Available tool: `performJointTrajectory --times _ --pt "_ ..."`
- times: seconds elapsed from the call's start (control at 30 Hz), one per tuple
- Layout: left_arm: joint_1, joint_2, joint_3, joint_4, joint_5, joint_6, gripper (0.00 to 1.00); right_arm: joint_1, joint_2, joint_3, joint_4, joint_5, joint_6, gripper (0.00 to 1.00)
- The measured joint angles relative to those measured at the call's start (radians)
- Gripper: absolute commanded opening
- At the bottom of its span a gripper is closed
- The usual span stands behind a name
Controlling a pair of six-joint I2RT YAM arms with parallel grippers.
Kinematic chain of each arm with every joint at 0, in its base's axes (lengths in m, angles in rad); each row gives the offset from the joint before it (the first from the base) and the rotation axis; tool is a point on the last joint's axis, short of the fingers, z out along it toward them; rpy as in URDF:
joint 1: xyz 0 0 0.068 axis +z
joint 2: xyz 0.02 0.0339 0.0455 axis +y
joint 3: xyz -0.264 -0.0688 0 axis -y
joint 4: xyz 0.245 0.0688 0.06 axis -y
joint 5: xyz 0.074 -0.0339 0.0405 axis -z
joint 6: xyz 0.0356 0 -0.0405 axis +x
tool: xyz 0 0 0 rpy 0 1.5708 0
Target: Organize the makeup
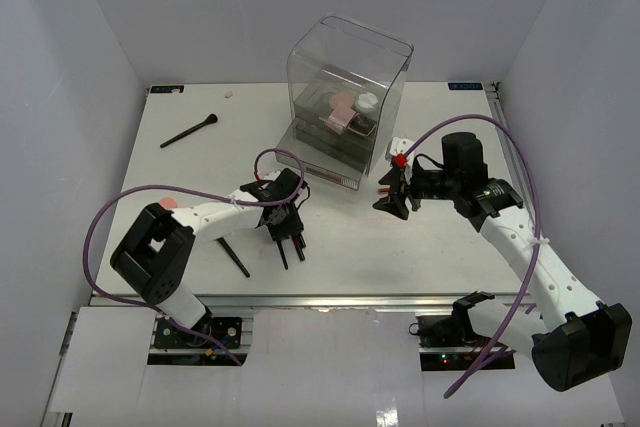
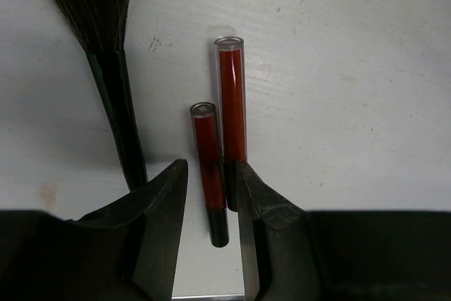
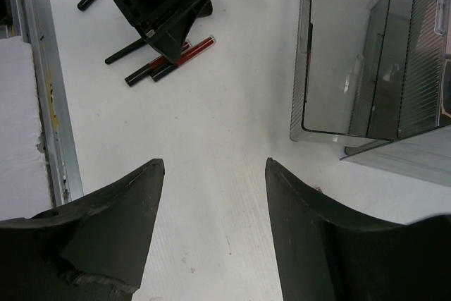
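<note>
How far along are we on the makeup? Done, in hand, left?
Done: pink and white items sit inside the clear box. In hand: the left gripper straddles two red sticks, jaws open, nothing lifted. Left: those sticks, the brush beside them, and a second brush farther back on the left. The right gripper hangs open and empty near the box.

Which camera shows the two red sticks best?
Left wrist: both red sticks lie close up, side by side, at the left gripper's fingertips. The top view shows them tiny, half hidden under that gripper; the right wrist shows them small, partly covered.
</note>
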Motion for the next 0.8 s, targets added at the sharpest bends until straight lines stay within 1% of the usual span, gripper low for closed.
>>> performJointTrajectory --times 0.07,0.27,0.43,0.57,0.7,0.8 --pt "-0.002 0.0 0.003 -0.007 -0.01 -0.004 0.38 -0.001 0.0 0.0 0.0 0.0 0.0 0.66" --pt "-0.003 0.008 0.004 -0.011 -0.028 -0.009 0.32 -0.005 0.0 -0.002 0.0 0.0 0.0 0.66" --pt "-0.003 0.015 0.004 -0.015 -0.03 -0.008 0.31 -0.007 0.0 -0.008 0.001 0.0 0.0 0.66" --pt "-0.004 0.016 0.004 -0.016 -0.029 -0.008 0.34 -0.009 0.0 -0.012 0.001 0.0 0.0 0.66" --pt "-0.005 0.036 0.01 -0.013 -0.028 -0.003 0.4 -0.013 0.0 -0.012 0.002 0.0 0.0 0.66" --pt "-0.007 0.052 0.024 -0.009 -0.023 0.001 0.42 -0.014 0.0 -0.012 0.002 0.0 0.0 0.66"
